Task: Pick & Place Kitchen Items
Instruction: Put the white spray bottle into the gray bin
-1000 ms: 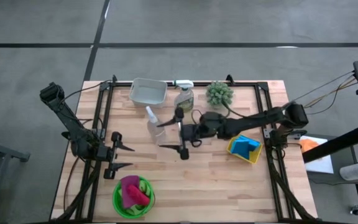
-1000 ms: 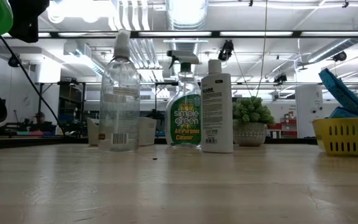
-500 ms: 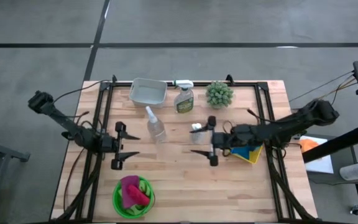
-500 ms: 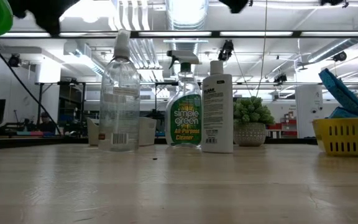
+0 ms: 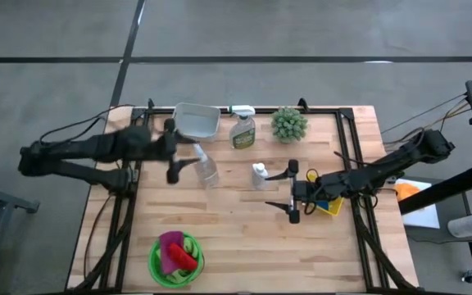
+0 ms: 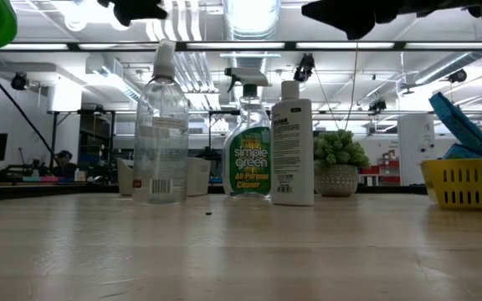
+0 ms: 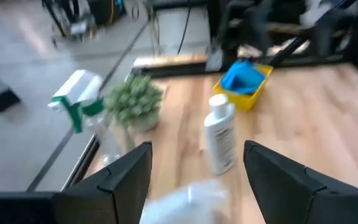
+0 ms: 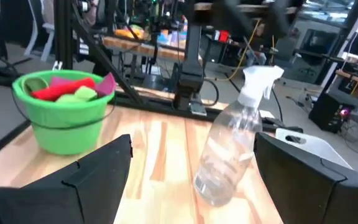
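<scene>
High view: bare wood across the table (image 5: 236,246) front, open between green bucket (image 5: 175,260) and yellow basket (image 5: 331,201). Right gripper (image 5: 292,191) mid-table, jaws wide, empty, white bottle (image 5: 259,174) just beside, apart. Left gripper (image 5: 173,152) motion-blurred near the grey tray (image 5: 195,121), jaws parted, nothing held, clear spray bottle (image 5: 205,166) just beside. Green-label spray bottle (image 5: 242,129) and plant (image 5: 289,124) at far edge. Pink cloth (image 5: 170,246) in bucket; basket partly hidden under right arm.

Wooden table (image 5: 244,238) with a small spiky green potted plant (image 5: 289,124) at the far edge, right of centre. Grey tray (image 5: 195,121) at far left. Grey floor (image 5: 301,33) beyond.
</scene>
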`<state>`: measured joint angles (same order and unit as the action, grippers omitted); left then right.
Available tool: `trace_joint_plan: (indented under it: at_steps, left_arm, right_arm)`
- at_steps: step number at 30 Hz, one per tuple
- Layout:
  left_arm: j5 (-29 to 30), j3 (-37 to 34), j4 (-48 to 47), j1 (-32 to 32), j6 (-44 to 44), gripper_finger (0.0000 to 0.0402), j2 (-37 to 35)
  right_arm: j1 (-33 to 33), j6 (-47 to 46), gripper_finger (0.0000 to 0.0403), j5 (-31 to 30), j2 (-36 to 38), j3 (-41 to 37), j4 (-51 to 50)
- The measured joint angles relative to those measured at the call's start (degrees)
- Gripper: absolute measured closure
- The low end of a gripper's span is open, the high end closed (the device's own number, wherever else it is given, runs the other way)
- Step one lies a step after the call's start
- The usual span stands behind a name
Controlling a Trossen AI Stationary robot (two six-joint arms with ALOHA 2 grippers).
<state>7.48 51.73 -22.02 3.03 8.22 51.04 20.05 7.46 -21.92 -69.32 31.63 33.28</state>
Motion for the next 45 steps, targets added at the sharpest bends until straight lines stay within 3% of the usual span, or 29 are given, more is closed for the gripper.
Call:
trace_joint_plan:
  at_steps: [7,11,17,30,35,45]
  left_arm:
    - [-14.21,14.02,-7.06,17.58,6.17,0.0148,16.59]
    - [-16.42,24.00,-12.98,22.98,9.67,0.0148,25.96]
    - [-16.53,38.66,-19.77,25.31,13.21,0.0148,37.36]
    - [-16.03,73.10,-46.01,26.28,18.49,0.0147,59.04]
    - [-15.62,78.68,-48.37,27.00,18.90,0.0147,63.86]
    - [-15.62,77.52,-48.09,27.34,18.98,0.0147,65.49]
  right_arm:
    - [0.05,-0.24,0.0069,-0.06,-2.16,-0.08,-0.67]
    - [0.09,-1.59,0.0069,-0.01,-3.94,-0.08,-0.81]
    - [0.07,-2.58,0.0069,0.03,-6.56,-0.08,-1.54]
    - [-2.62,-2.75,0.0069,0.08,-7.61,-0.08,-8.09]
    - [-2.67,-3.49,0.0069,0.36,-7.80,-0.06,-9.12]
    - [-2.67,-3.84,0.0069,0.36,-7.80,-0.06,-9.56]
